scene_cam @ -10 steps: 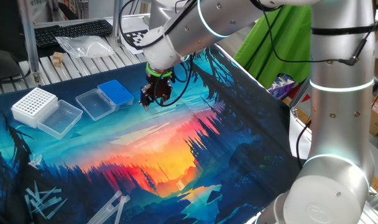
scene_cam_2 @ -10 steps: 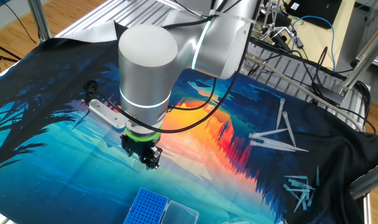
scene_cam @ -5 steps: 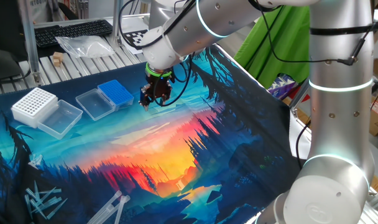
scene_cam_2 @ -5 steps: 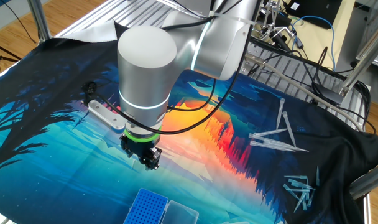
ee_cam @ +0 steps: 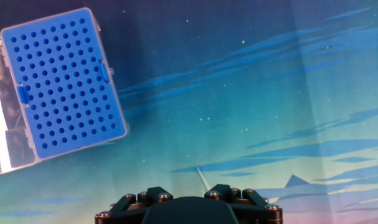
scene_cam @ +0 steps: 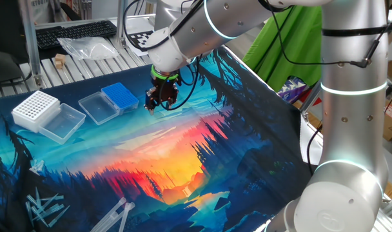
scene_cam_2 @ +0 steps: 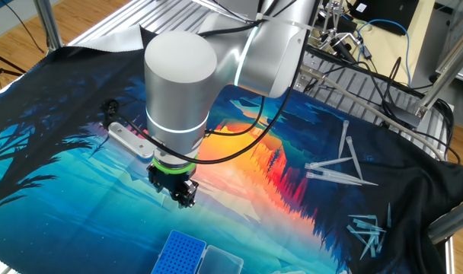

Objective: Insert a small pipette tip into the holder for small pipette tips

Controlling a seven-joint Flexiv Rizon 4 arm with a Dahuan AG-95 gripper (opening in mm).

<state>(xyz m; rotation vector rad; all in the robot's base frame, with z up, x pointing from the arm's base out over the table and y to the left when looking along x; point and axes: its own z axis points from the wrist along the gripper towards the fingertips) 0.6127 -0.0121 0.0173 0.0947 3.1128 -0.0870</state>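
The holder for small pipette tips (scene_cam: 119, 96) is a small blue rack with a fine grid of holes, its clear lid (scene_cam: 96, 107) lying open beside it. It also shows in the other fixed view (scene_cam_2: 178, 255) and at the upper left of the hand view (ee_cam: 61, 81). My gripper (scene_cam: 153, 106) hovers just right of the holder, above the mat; it also shows in the other fixed view (scene_cam_2: 184, 199). In the hand view my gripper (ee_cam: 188, 198) is shut on a thin clear small pipette tip (ee_cam: 202, 178) that points down, clear of the rack.
A larger white rack (scene_cam: 35, 108) with its clear lid (scene_cam: 62, 122) stands left of the blue holder. Loose small tips (scene_cam: 44, 209) and larger tips (scene_cam: 118, 216) lie at the mat's near left; they also show in the other fixed view (scene_cam_2: 365, 228).
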